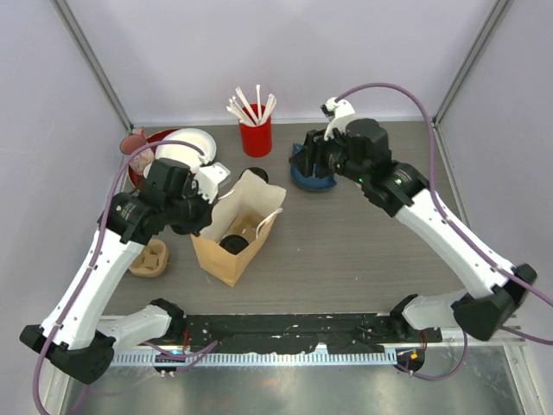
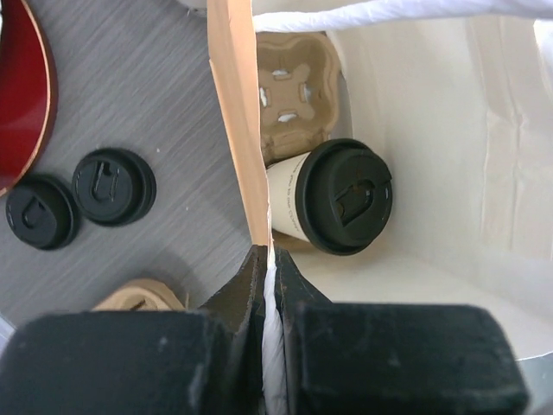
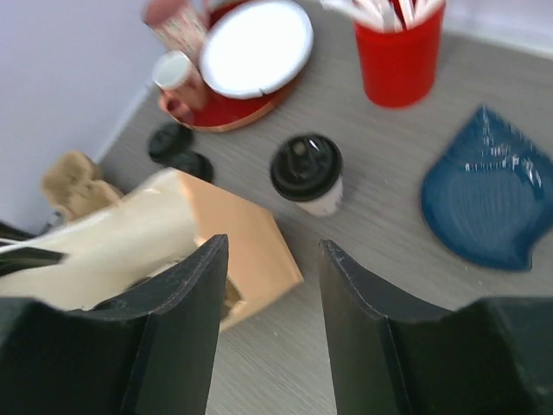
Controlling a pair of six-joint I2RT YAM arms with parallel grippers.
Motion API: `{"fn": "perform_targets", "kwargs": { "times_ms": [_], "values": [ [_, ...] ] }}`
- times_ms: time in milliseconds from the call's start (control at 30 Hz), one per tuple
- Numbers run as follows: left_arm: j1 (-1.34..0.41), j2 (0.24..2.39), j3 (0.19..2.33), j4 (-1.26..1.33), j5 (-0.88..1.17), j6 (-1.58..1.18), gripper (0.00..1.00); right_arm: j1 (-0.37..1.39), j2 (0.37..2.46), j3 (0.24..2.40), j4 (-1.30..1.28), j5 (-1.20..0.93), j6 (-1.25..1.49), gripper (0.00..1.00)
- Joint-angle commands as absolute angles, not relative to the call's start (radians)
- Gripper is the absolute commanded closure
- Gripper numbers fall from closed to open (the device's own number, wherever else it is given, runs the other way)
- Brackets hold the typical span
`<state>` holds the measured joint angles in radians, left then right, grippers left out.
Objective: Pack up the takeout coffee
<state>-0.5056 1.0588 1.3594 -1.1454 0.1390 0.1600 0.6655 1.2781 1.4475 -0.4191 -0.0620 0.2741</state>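
Coffee cup with black lid stands upright beside the paper bag, straight ahead of the empty, wide-parted right pincer; the left pincer clamps the bag's rim.

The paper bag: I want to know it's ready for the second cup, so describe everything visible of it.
The paper bag is brown kraft outside and white inside, with white handles. It stands on the grey table, mouth open upward, left of centre. The left gripper is shut on its rim, holding that wall. Inside are a black-lidded cream cup and a moulded cardboard cup carrier.
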Motion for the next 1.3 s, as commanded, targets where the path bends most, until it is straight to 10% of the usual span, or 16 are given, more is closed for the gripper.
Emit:
{"fn": "perform_targets", "kwargs": {
  "times_ms": [0,900,1267],
  "values": [
    [-0.393,1.061,1.371,-1.195,0.236,0.144,1.0,0.623,1.402,1.47,-0.456,-0.133,0.287,0.47],
    [-0.117,1.005,1.284,-1.243,0.287,0.235,1.0,0.601,2.08,1.93,-0.452,-0.201,0.27,0.41],
    [-0.051,0.979,1.25,-1.223,0.243,0.285,1.0,0.629,2.022,1.913,-0.425,-0.201,0.089,0.41]
  ]
}}
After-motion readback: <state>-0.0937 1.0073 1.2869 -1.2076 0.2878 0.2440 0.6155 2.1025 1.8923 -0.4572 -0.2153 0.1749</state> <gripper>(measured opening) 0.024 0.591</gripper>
